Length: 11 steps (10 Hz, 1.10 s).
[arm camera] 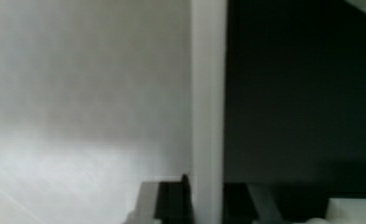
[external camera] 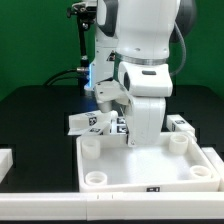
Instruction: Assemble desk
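Note:
The desk panel [external camera: 135,168], a big white rimmed tray with round corner sockets, lies flat on the black table at the front. My gripper [external camera: 143,140] is lowered onto its back rim near the middle. In the wrist view the panel's white face [arm camera: 91,100] and its upright rim [arm camera: 206,80] run between my dark fingertips [arm camera: 169,205], and the gripper [arm camera: 206,203] is closed on that rim. Tagged white legs lie behind the panel, some at the exterior view's left [external camera: 93,123] and one at its right [external camera: 181,125].
A white block [external camera: 5,160] sits at the exterior view's left edge of the table. The arm's body [external camera: 140,60] stands over the back of the panel. Bare black table [arm camera: 304,100] lies beyond the rim.

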Each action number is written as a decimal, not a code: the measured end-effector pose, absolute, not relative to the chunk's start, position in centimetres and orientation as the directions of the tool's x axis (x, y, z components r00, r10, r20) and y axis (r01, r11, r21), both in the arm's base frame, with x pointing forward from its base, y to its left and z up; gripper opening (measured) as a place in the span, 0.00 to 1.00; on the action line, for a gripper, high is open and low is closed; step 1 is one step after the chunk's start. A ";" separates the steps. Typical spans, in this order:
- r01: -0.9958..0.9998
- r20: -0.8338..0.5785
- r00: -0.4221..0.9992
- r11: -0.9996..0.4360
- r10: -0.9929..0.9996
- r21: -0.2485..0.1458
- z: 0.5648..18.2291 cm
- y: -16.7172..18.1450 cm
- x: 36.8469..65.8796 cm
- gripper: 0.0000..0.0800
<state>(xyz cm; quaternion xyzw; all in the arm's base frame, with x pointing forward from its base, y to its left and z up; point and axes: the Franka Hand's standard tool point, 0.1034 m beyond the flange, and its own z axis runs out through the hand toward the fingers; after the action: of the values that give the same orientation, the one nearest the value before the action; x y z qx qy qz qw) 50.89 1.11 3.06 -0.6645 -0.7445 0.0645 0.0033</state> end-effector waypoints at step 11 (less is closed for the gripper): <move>0.991 -0.081 0.005 -0.016 0.997 -0.130 1.5 3.2 51.8 0.07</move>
<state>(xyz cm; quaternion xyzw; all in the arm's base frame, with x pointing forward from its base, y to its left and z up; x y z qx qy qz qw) 51.82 3.17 1.51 -0.7088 -0.7012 0.0750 0.0178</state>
